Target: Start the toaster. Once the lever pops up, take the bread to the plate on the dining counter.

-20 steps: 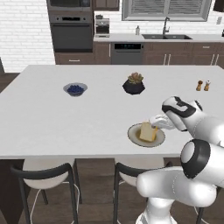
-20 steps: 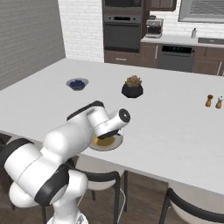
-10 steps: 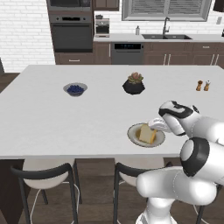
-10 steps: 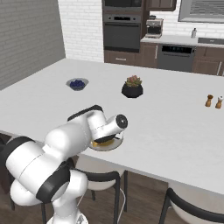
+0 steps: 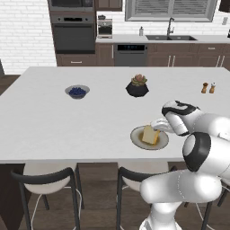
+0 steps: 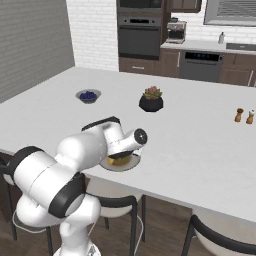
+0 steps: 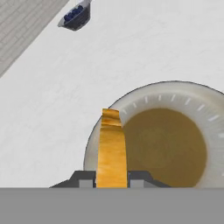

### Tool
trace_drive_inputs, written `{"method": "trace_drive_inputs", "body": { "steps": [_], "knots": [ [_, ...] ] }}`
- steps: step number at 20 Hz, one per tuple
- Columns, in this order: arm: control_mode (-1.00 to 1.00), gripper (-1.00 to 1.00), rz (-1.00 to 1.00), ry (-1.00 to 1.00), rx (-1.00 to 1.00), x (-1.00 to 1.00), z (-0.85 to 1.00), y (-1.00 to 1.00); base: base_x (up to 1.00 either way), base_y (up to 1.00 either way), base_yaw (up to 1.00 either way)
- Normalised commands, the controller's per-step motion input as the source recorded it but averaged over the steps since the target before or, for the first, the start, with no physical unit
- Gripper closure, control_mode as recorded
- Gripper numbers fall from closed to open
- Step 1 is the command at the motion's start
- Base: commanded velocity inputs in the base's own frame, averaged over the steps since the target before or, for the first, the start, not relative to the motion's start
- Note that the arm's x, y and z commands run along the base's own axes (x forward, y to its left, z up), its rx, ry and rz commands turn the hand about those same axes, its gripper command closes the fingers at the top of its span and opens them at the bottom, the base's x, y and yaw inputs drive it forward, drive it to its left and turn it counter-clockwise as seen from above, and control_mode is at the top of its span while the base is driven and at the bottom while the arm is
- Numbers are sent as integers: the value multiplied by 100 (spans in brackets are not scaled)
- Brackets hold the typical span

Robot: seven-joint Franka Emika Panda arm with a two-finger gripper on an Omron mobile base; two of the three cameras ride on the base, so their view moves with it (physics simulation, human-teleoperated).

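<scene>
Over the last second your arm has barely moved, so the gripper (image 7: 112, 183) that was already low at the plate (image 5: 136, 137) still sits there, with the bread (image 5: 150, 134) down on it. In the hand view you see the bread edge-on, a tan-gold strip rising from between the two dark fingers (image 7: 86, 179), which stand narrowly apart and pinched on its two faces; the slice is upright, its lower end over the pale rim at about 10 o'clock of the brown centre. From the left base view the slice leans slightly on the plate's middle, the white hand touching in from 3 o'clock. The plate rests on the dining counter (image 5: 54, 121) near its front edge, at roughly 5 o'clock from the counter's centre. From there the bowl of blue berries (image 5: 77, 91) lies at about 10 o'clock, well apart, and the dark pot with a succulent (image 5: 137, 86) at 12 o'clock, also apart. The salt and pepper pair (image 5: 207, 87) stand at 2 o'clock near the counter's far right. In the right base view your forearm covers most of the plate, leaving its front rim and a sliver of yellow bread visible. Dark-framed stools (image 5: 47, 177) stand tucked under the near edge.
</scene>
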Motion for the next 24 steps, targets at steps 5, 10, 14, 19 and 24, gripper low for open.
{"method": "trace_drive_inputs", "body": {
  "steps": [5,10,14,19,24],
  "knots": [
    [-100,-100,0,-7,0,-5,-17,0,0,0,0],
    [-100,-100,0,-7,0,-3,0,-4,0,0,0],
    [-100,-100,0,-1,-2,7,0,-13,0,0,0],
    [-100,-100,0,0,-7,14,0,-34,0,0,0],
    [-100,-100,0,0,-10,18,0,-45,0,0,0]
  ]
}}
